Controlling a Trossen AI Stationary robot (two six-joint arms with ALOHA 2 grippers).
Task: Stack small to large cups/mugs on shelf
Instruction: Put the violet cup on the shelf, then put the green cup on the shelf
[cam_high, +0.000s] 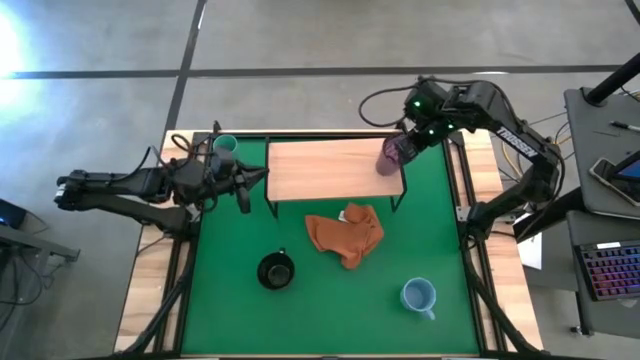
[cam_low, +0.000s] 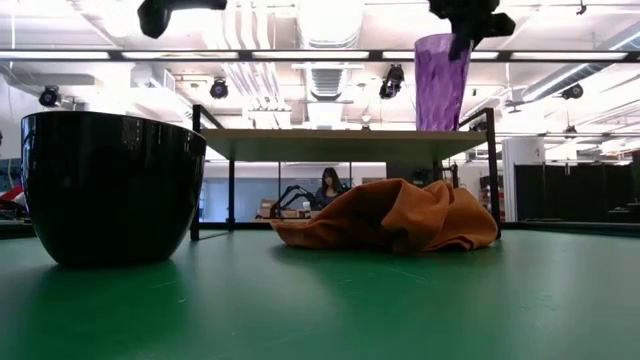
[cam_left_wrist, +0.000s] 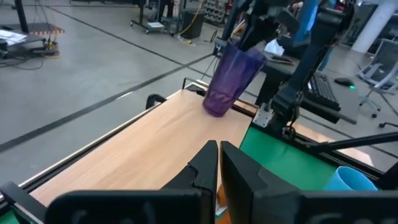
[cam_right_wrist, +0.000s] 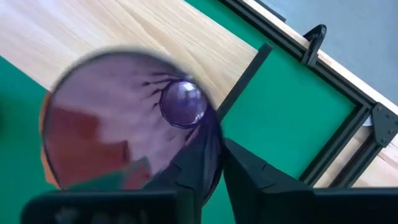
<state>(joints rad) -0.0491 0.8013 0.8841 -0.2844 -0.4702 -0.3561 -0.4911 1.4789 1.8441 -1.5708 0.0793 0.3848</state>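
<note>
1. The right claw (cam_high: 402, 146) is gripping the dark purple cup (cam_high: 392, 155) by its rim, one finger inside the wall and one outside, at the right end of the shelf (cam_high: 330, 170). In the left wrist view the cup (cam_left_wrist: 231, 78) is tilting, with its base at or just above the plank; contact cannot be confirmed.
2. Handling judgement: the cup is looking translucent, thin-walled and light, probably plastic, so stiff but smooth. A rim pinch is letting it swing; a grip lower on the wall would be steadier.
3. The left claw (cam_high: 258, 178) is waiting at the left end of the shelf with its fingers closed on nothing.
4. The teal-green cup (cam_high: 225, 146) is standing just beyond the shelf's left end. The black mug (cam_high: 276, 270) and the light blue mug (cam_high: 418, 295) are standing well apart from the shelf on the green mat (cam_high: 330, 315); both have handles and look heavier and glazed.
5. The orange cloth (cam_high: 346, 235) is lying crumpled just in front of the shelf.
6. Surface: the plank is smooth light wood on thin black legs and is looking tippable at its edges.
7. Room: a person (cam_low: 327, 188) is sitting far behind the table.
</note>
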